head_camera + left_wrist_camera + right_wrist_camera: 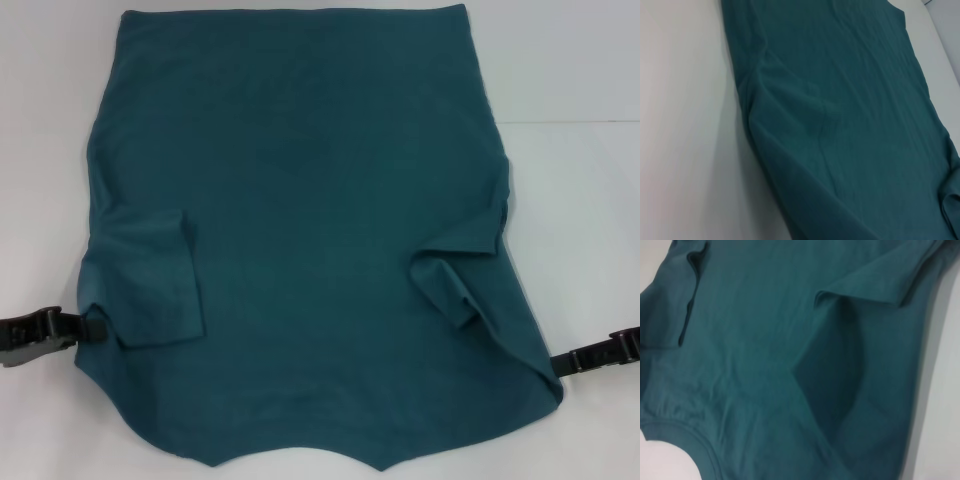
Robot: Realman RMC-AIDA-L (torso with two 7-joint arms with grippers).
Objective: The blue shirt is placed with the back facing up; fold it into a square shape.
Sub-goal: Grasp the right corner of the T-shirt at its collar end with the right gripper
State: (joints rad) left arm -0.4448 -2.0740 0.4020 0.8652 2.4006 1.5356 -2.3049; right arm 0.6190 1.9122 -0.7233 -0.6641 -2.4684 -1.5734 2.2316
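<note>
The blue shirt (pixel 310 230) lay flat on the white table (pixel 580 90), back up, both sleeves folded inward, collar at 6 o'clock. The left gripper (pixel 35 333) at 8 o'clock and the right gripper (pixel 598 353) at 4 o'clock sat at its edges; whether either pinched cloth I cannot tell. The rumpled right sleeve (pixel 460 265) could probably spring open or bunch if the sides were lifted unevenly.

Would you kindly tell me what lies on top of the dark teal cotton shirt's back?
Both short sleeves, left and right, lie folded inward on the dark teal cotton shirt. Its underside and the white table beneath are covered.
</note>
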